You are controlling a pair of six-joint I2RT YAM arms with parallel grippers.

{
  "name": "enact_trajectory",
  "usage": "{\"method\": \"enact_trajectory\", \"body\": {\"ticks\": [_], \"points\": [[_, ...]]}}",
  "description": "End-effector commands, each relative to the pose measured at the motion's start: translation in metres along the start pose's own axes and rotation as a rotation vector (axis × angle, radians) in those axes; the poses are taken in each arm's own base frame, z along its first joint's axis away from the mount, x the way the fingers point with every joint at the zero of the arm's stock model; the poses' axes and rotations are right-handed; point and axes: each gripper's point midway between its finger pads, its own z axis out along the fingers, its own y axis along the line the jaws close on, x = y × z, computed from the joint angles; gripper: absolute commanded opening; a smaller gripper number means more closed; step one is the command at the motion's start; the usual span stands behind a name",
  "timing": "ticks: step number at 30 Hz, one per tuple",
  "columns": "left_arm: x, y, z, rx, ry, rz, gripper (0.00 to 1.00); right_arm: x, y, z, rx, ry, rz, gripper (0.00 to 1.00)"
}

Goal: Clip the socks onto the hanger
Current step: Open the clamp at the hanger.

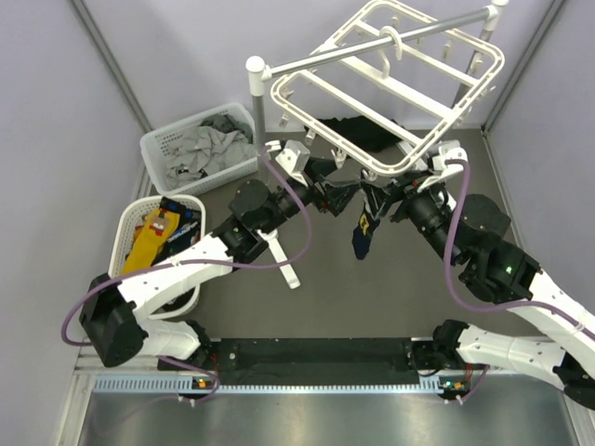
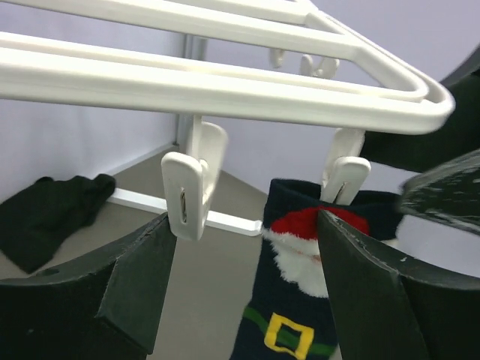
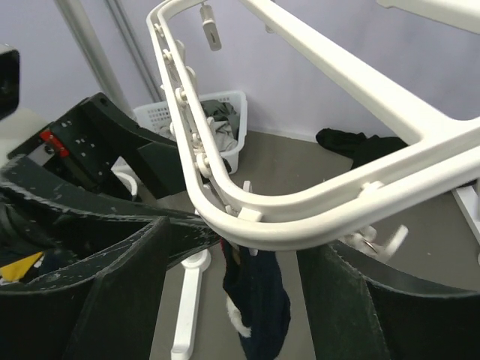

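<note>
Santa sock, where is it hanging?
The Santa sock hangs in the middle of the top view, clipped under the white hanger at its near edge, between the two arms.

- The top camera looks steeply down from high behind the rig, far enough to take in the whole table (image 1: pixel 325 307).
- The left wrist camera sits close beneath the hanger (image 2: pixel 225 86), facing forward and slightly up between its own fingers (image 2: pixel 135 292).
- The right wrist camera looks from just below the hanger's corner.
- All three share the hanger and the hanging sock (image 2: pixel 292 300).
</note>
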Motion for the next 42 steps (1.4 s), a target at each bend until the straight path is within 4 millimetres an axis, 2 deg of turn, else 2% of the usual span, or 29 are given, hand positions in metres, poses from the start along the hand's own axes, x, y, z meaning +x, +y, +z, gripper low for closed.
{"method": "enact_trajectory", "body": {"ticks": [1, 5, 8, 14, 18, 25, 32, 36, 40, 42], "points": [[-0.029, 0.012, 0.014, -0.063, -0.094, 0.131, 0.79, -0.014, -0.005, -0.009, 0.011, -0.036, -0.008, 0.66], [-0.026, 0.034, 0.014, -0.167, -0.107, 0.194, 0.79, -0.014, -0.007, -0.009, 0.019, -0.034, -0.017, 0.66], [-0.028, 0.043, 0.012, -0.213, -0.130, 0.224, 0.78, -0.015, -0.009, -0.011, 0.028, -0.037, -0.023, 0.66], [-0.030, 0.049, 0.012, -0.239, -0.148, 0.261, 0.77, -0.015, -0.015, -0.011, 0.056, -0.039, -0.044, 0.67], [-0.031, 0.046, 0.013, -0.220, -0.158, 0.262, 0.73, -0.015, -0.018, -0.012, 0.066, -0.040, -0.053, 0.67], [-0.037, 0.045, 0.012, -0.216, -0.169, 0.307, 0.62, -0.016, -0.020, -0.014, 0.070, -0.042, -0.054, 0.67], [-0.038, 0.040, 0.011, -0.185, -0.157, 0.335, 0.43, -0.020, -0.018, -0.018, 0.051, -0.054, -0.045, 0.67], [-0.032, 0.035, 0.012, -0.155, -0.130, 0.323, 0.29, -0.028, -0.013, -0.022, 0.015, -0.064, -0.047, 0.67], [-0.024, 0.032, 0.010, -0.137, -0.098, 0.299, 0.20, -0.034, 0.000, -0.027, -0.064, -0.051, -0.051, 0.67], [-0.023, 0.029, 0.010, -0.124, -0.091, 0.285, 0.18, -0.044, 0.005, -0.032, -0.097, -0.056, -0.050, 0.67]]}}
